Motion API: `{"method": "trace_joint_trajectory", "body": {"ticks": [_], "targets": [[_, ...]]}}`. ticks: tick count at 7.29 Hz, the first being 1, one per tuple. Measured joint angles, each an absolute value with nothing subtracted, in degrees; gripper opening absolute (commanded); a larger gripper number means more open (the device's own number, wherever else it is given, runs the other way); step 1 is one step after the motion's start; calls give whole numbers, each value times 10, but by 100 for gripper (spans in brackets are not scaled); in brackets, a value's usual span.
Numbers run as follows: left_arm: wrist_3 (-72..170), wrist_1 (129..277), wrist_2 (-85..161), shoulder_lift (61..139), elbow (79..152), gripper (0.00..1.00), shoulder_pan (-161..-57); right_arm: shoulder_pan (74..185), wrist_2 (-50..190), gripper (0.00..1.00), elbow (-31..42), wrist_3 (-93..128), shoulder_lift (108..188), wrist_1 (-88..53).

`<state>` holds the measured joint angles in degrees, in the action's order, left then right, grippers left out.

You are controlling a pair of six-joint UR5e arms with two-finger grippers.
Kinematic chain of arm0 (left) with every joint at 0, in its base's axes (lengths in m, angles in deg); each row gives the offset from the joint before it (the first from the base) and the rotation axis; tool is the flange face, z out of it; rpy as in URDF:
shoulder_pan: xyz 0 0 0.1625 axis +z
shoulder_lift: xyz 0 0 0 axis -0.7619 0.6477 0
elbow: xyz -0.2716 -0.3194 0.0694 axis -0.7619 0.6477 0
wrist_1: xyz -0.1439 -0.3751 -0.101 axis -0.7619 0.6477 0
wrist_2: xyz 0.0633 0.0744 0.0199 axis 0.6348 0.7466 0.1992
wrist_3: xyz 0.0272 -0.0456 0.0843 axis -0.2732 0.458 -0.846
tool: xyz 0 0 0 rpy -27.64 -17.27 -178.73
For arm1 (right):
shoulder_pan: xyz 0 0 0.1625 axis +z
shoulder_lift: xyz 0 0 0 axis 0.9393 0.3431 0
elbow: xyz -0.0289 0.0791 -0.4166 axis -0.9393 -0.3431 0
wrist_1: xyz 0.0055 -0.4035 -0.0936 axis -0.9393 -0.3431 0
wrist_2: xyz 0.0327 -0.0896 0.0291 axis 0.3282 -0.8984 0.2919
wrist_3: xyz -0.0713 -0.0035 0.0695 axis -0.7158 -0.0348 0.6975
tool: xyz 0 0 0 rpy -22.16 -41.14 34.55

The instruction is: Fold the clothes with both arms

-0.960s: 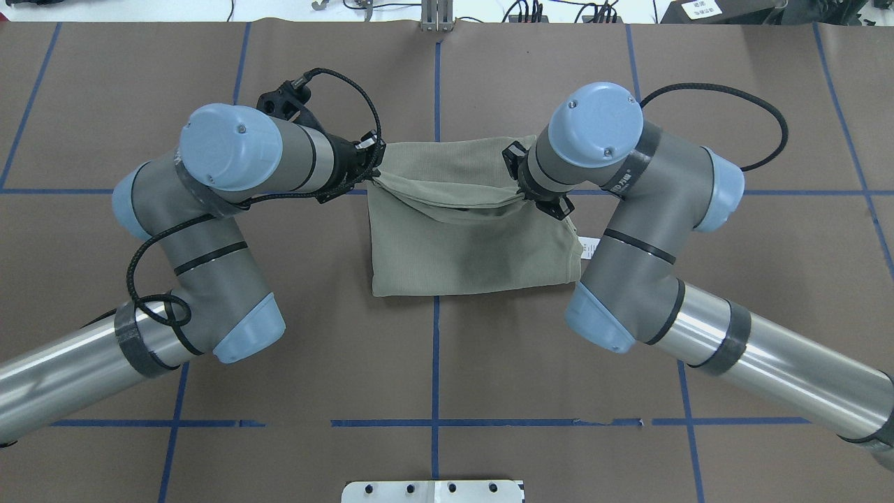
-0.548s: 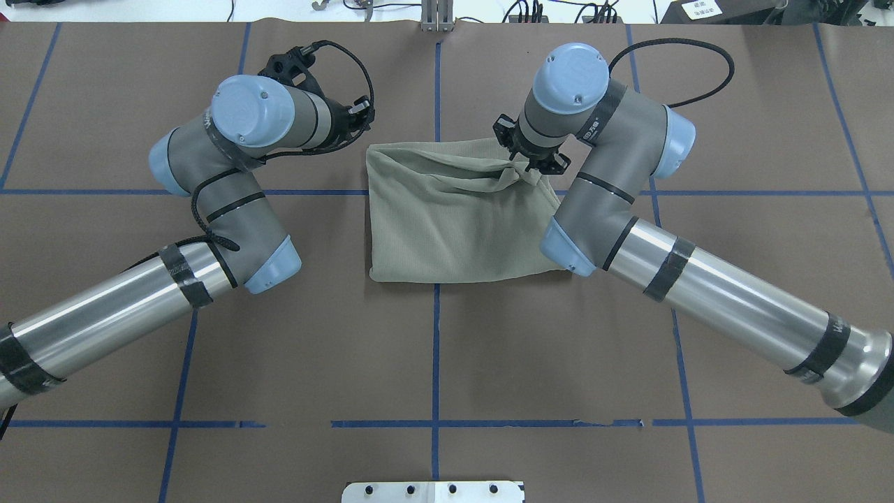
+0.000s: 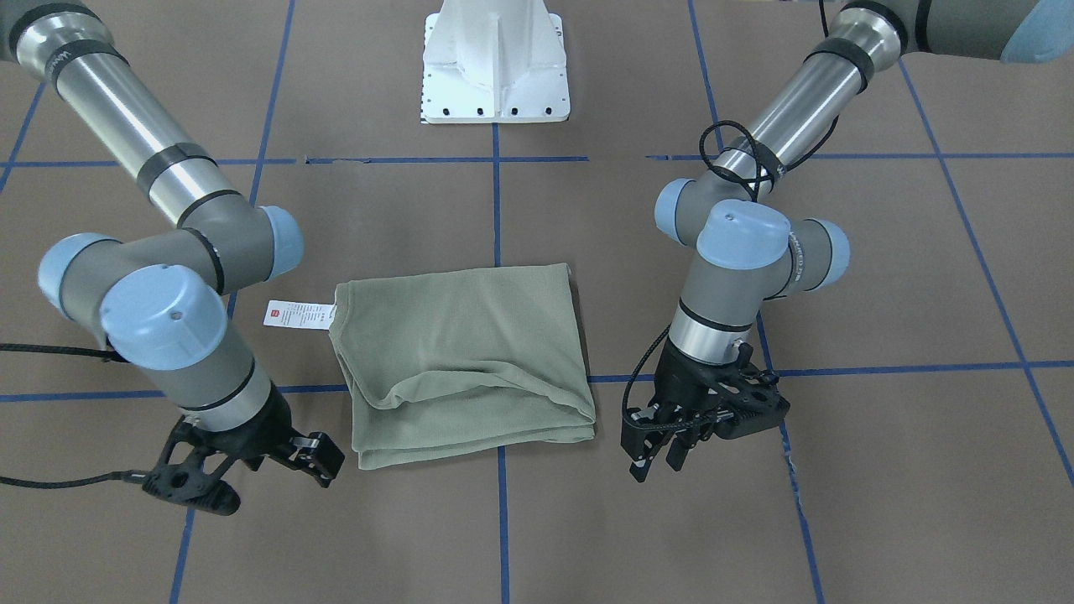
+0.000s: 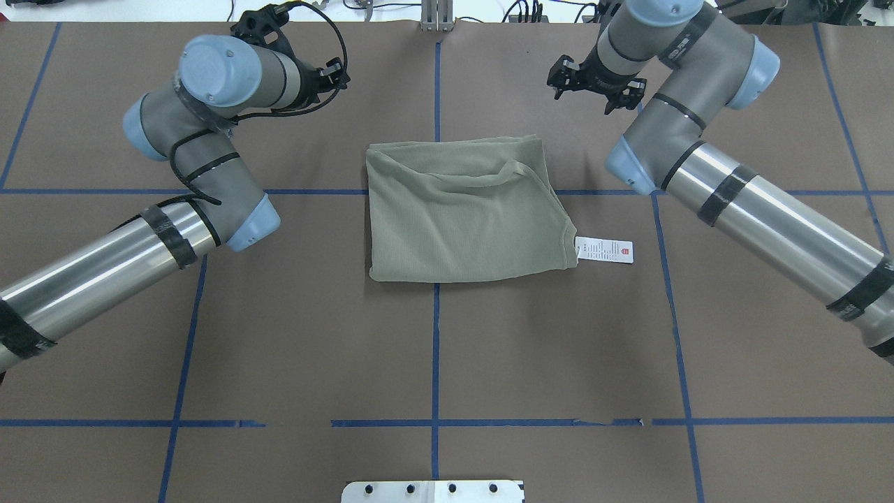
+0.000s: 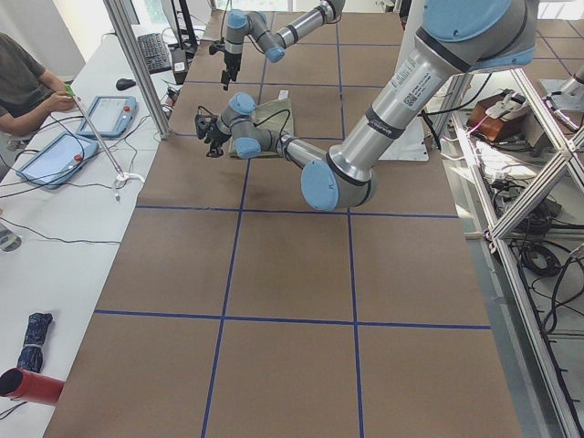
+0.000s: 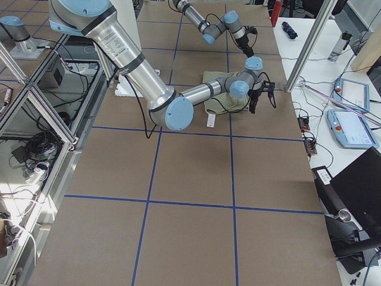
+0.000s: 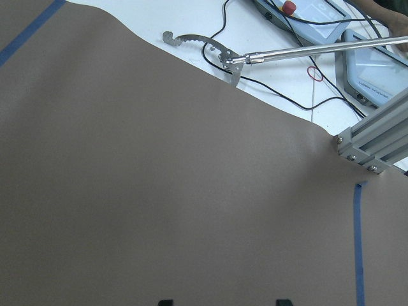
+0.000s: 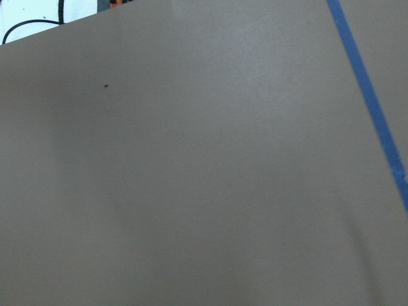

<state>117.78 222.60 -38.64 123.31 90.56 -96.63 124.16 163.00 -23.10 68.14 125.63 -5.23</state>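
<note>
Saw the sage-green knit shirt (image 4: 461,216) lying folded into a rough rectangle at the middle of the brown paper-covered table (image 4: 314,335), flat on its crossing blue tape lines (image 4: 434,349), with a loose fold and a curved hem across the far part. Noted a white rectangular hang tag (image 4: 605,250) sticking out at the near corner on the robot's right, resting on the table against the shirt's edge. Found the left silver-grey jointed arm (image 4: 105,272) bent at the elbow, its black two-finger left gripper (image 3: 656,463) beyond the shirt's far left corner, apart from the cloth, fingers spread and empty; checked this in the left wrist view, with two dark fingertips (image 7: 282,301) well apart at the bottom edge over bare table. Found the right silver-grey jointed arm (image 4: 768,223) reaching likewise, its black right gripper (image 4: 590,87) beyond the far right corner, clear of the cloth, jaws parted and holding nothing. Saw brown table, one blue line and a white surface with a black cable in the right wrist view. Spotted a white fixed base block (image 3: 495,59) on the robot's side of the table and, in the left side view, a seated person (image 5: 23,82) at a white bench (image 5: 55,228) past the far edge
</note>
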Motion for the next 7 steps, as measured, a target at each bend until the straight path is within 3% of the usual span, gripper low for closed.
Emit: {"method": "trace_joint_trajectory", "body": {"ticks": [4, 7], "targets": [[1004, 2217, -538, 1058, 1085, 59, -1044, 1337, 1728, 100, -156, 601, 1370, -57], [780, 2213, -652, 928, 1151, 59, -1152, 1429, 1791, 100, -96, 411, 1495, -63]]}}
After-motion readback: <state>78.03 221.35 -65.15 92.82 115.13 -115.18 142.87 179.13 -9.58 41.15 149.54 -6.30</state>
